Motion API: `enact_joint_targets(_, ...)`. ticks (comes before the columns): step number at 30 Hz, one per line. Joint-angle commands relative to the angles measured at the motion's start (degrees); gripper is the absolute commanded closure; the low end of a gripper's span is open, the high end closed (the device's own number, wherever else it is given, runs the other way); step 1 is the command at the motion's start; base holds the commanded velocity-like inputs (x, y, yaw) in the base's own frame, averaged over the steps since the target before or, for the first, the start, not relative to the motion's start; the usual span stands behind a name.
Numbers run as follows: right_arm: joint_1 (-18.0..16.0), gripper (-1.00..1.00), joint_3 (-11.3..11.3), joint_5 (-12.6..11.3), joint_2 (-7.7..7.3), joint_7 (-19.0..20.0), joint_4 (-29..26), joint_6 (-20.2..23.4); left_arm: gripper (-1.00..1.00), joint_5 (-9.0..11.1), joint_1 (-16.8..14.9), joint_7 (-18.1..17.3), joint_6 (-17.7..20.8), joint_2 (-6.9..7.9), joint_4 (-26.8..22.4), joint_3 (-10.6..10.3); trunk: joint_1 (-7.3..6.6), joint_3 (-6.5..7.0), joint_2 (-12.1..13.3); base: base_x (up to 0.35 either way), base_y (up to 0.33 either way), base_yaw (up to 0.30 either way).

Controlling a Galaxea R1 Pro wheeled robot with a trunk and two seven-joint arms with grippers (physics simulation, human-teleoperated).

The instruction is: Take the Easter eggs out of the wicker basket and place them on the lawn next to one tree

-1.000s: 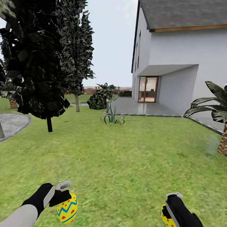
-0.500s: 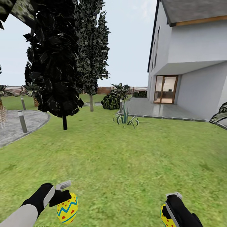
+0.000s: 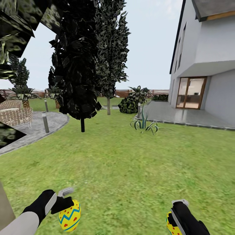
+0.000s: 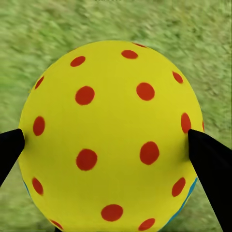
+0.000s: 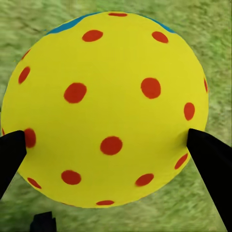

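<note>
Each gripper holds one yellow Easter egg above the lawn (image 3: 130, 169). My left gripper (image 3: 66, 201) is shut on an egg (image 3: 69, 215) with red dots and blue zigzag bands; close up, that egg (image 4: 108, 135) sits between the two black fingertips (image 4: 208, 159). My right gripper (image 3: 174, 215) is shut on a second egg (image 3: 171, 225), whose red-dotted side (image 5: 106, 106) shows in the right wrist view. A tree (image 3: 109, 55) with a thin pale trunk stands far ahead. The wicker basket is out of view.
A near-black tree (image 3: 78, 65) on a thin black trunk stands ahead left. A spiky plant (image 3: 143, 124) and a bush (image 3: 129, 104) lie beyond. Grey paving (image 3: 32, 130) with bollards (image 3: 45, 122) and a woven seat (image 3: 14, 116) is at left. The white house (image 3: 209, 65) and patio are at right. A pale trunk (image 3: 5, 202) edges the near left.
The camera has turned left, so the whole garden has slid to the right in the picture. Both grippers and their eggs keep the same places in the view.
</note>
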Motion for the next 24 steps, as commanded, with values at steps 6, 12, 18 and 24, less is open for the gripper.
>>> enact_joint_targets(6, 0.0, 1.00, 0.0, 0.6, 0.05, 0.2, -0.1, 0.3, 1.00, 0.2, 0.0, 0.0, 0.3, -0.12, 0.0, 0.2, 0.00, -0.07, 0.0, 0.000, 0.000, 0.295)
enact_joint_targets(12, 0.0, 1.00, 0.0, 0.5, 0.06, 0.2, -0.1, 0.3, 1.00, 0.0, 0.0, 0.0, 0.3, -1.28, 0.0, 0.1, 0.00, -0.07, 0.0, 0.092, -0.114, 0.295)
enact_joint_targets(18, 0.0, 1.00, 0.0, 0.5, 0.04, 0.2, -0.1, 0.3, 1.00, 0.0, 0.0, 0.1, 0.3, -1.87, 0.3, 0.0, 0.00, -0.07, 0.0, 0.194, -0.281, 0.163)
enact_joint_targets(24, 0.0, 1.00, 0.0, 0.4, 0.08, 0.2, -0.1, 0.3, 1.00, 0.0, 0.0, 0.2, 0.3, -1.88, 0.5, 0.0, 0.00, -0.07, 0.0, 0.195, -0.284, 0.003)
